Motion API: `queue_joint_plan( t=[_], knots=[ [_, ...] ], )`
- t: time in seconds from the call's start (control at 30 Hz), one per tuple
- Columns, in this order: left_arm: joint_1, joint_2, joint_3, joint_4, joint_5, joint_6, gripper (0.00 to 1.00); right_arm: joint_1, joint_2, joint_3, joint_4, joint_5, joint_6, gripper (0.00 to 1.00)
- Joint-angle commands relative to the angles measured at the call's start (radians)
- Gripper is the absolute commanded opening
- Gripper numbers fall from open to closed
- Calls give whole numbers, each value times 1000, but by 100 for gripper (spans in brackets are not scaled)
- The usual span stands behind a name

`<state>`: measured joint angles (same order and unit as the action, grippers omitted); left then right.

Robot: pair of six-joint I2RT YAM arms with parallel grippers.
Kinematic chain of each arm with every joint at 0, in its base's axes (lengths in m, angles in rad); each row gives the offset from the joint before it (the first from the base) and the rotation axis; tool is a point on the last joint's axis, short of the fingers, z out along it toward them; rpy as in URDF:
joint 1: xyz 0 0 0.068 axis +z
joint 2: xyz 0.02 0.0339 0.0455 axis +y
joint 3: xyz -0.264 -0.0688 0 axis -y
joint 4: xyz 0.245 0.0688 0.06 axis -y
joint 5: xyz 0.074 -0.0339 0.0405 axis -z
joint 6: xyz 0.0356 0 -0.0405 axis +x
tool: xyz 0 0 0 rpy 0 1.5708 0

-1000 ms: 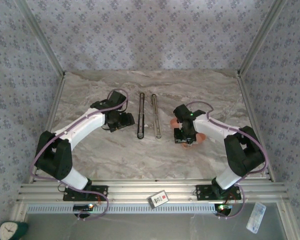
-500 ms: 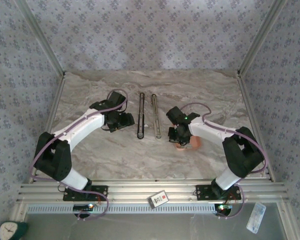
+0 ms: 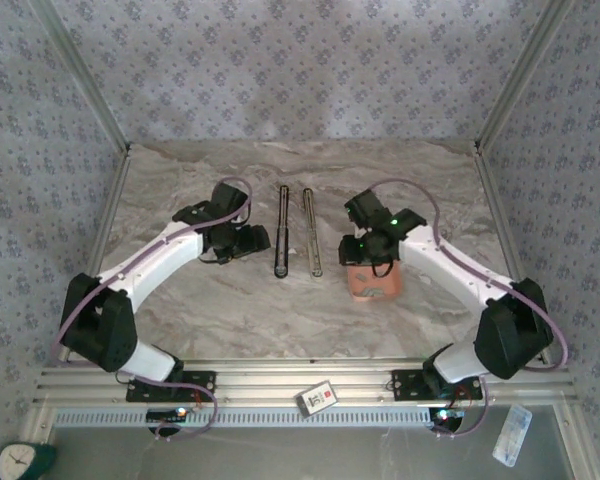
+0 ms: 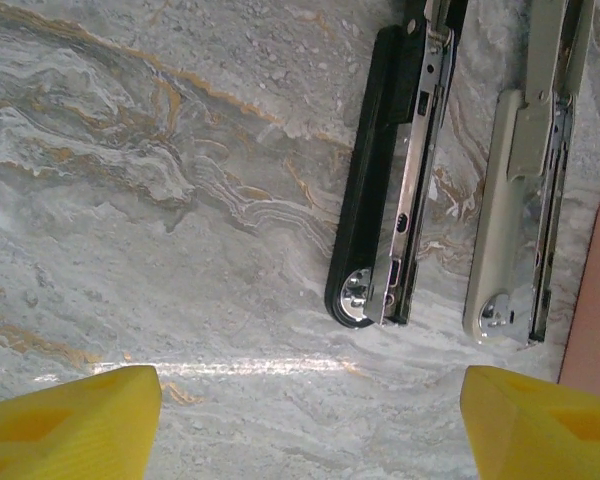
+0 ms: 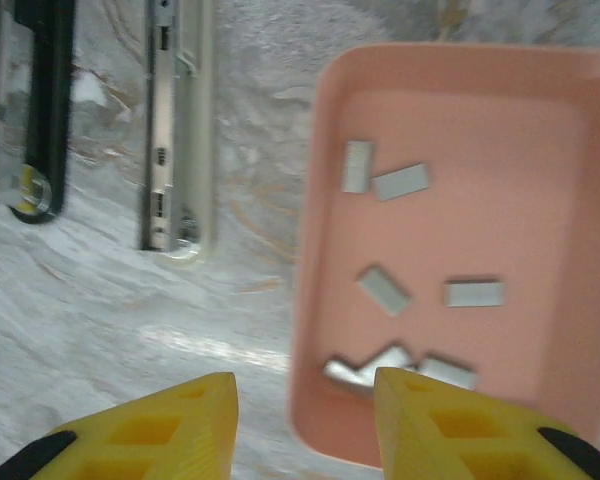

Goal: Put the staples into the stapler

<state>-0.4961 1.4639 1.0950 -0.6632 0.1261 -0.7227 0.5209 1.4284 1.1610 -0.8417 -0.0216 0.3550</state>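
Two staplers lie opened flat side by side: a black one point(image 3: 282, 232) point(image 4: 385, 180) point(image 5: 38, 100) and a beige one point(image 3: 312, 234) point(image 4: 525, 190) point(image 5: 180, 130). Several silver staple strips point(image 5: 400, 182) lie loose in a pink tray point(image 3: 373, 284) point(image 5: 310, 250). My right gripper point(image 3: 366, 260) point(image 5: 305, 425) hangs open above the tray's near left corner, its yellow fingers point(image 5: 150, 430) either side of the rim, holding nothing. My left gripper point(image 3: 252, 240) point(image 4: 310, 420) is open over bare table, just left of the black stapler's end.
The marble table point(image 3: 230, 300) is fenced by aluminium posts and patterned walls. The tray's edge point(image 4: 595, 300) shows to the right of the beige stapler in the left wrist view. A small box point(image 3: 318, 397) lies on the front rail.
The pink tray slid a little nearer under my right gripper. That gripper then widened and drew back, uncovering the tray. The left gripper opened slightly and barely moved.
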Motion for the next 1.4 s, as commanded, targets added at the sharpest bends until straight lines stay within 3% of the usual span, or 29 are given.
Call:
queue_joint_plan(
  t=[0.0,0.13,0.23,0.3,0.5,0.97,1.37],
  knots=[
    [15,-15,-32,37,65,19,79,-73,31,17,-141,-13,-279,41],
    [15,-16,-52,50,73,15,78,-137,93,18,-143,-29,-447,41],
    [18,-13,-57,50,69,11,78,-177,162,65,-138,-22,-451,42],
    [18,-10,-55,47,69,10,78,-198,210,100,-153,-95,-454,42],
    [18,-11,-64,39,53,6,79,-102,247,70,-112,-55,-638,43],
    [19,1,-69,26,45,-7,78,-78,354,2,-29,-141,-614,36],
    [18,16,-67,29,55,-22,78,-72,385,-46,46,-126,-570,39]
  ],
)
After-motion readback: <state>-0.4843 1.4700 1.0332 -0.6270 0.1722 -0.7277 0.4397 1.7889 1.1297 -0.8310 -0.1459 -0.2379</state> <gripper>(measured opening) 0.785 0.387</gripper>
